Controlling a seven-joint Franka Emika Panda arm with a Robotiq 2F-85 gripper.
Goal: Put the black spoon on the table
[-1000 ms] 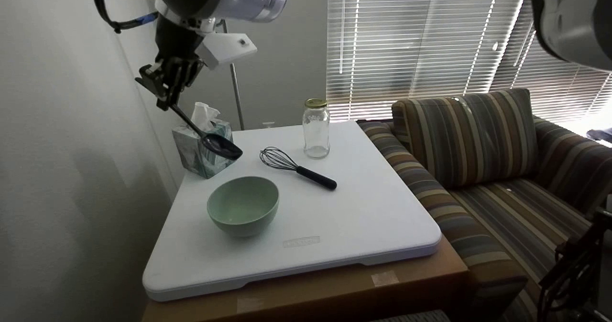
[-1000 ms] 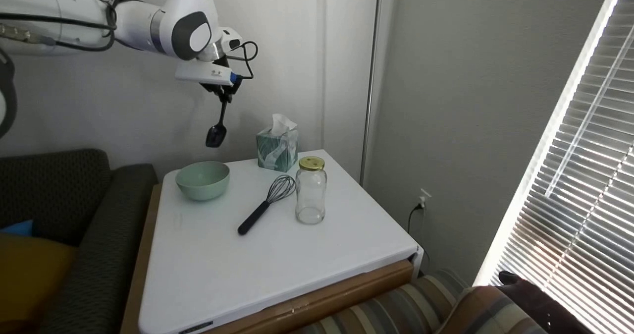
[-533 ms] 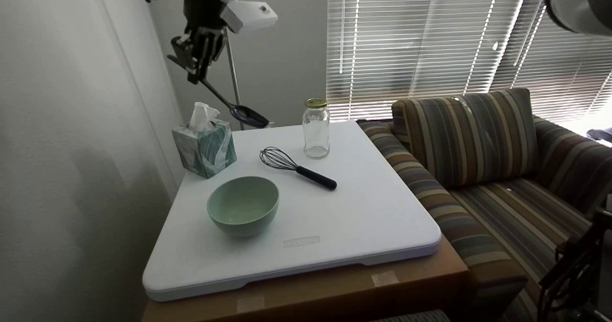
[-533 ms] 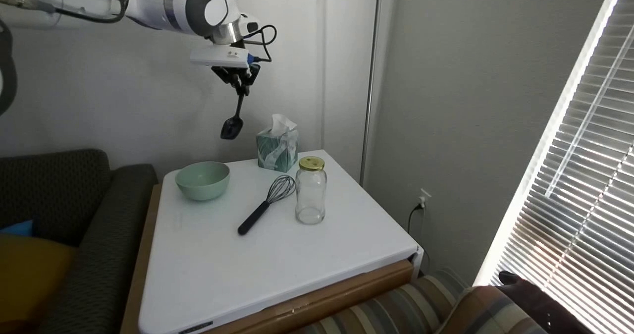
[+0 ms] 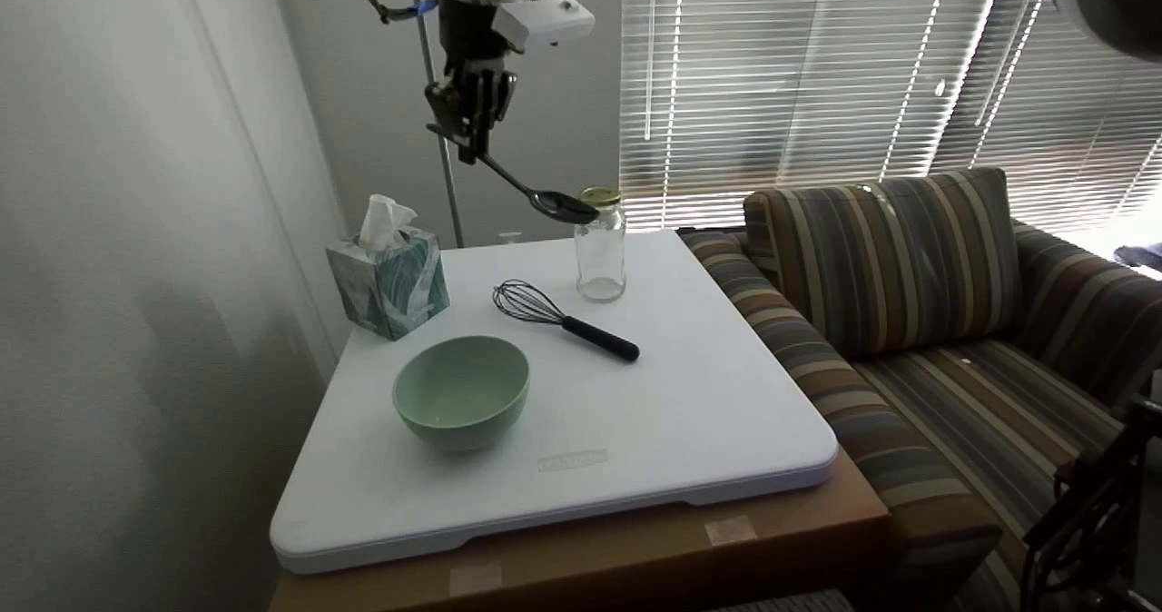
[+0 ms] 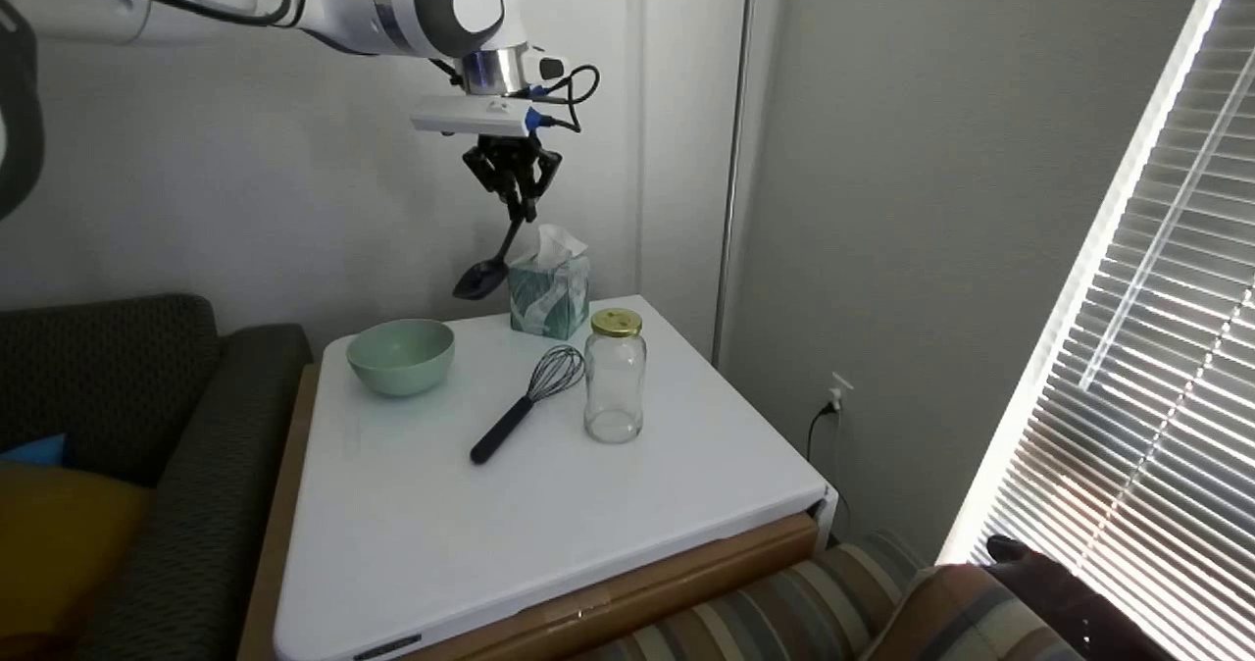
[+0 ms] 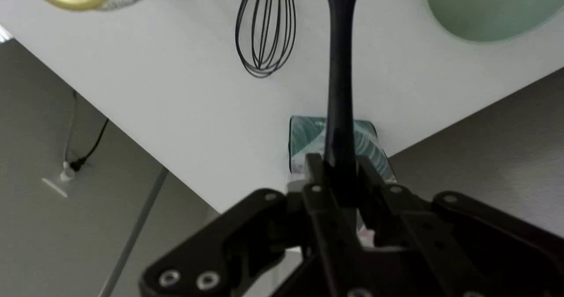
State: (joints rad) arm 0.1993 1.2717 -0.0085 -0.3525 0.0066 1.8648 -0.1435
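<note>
Moved away from the green bowl (image 5: 461,399), the black spoon (image 5: 550,202) is clasped in the gripper (image 6: 523,212) over the table (image 5: 699,403) bearing whisk (image 5: 577,327), jar (image 5: 601,253) and tissue box (image 5: 392,283).

Wht table (image 5: 699,412) w/ green bowl (image 5: 461,399), blk-handled whisk (image 5: 583,329), lidded jar (image 5: 600,262), tissue box (image 5: 395,283) on top.

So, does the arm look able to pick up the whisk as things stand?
Probably not yet: its tool is shut on the black spoon, likely leaving no room to grip anything else. Otherwise the way looks free, since the whisk lies on the table with nothing on top.
</note>
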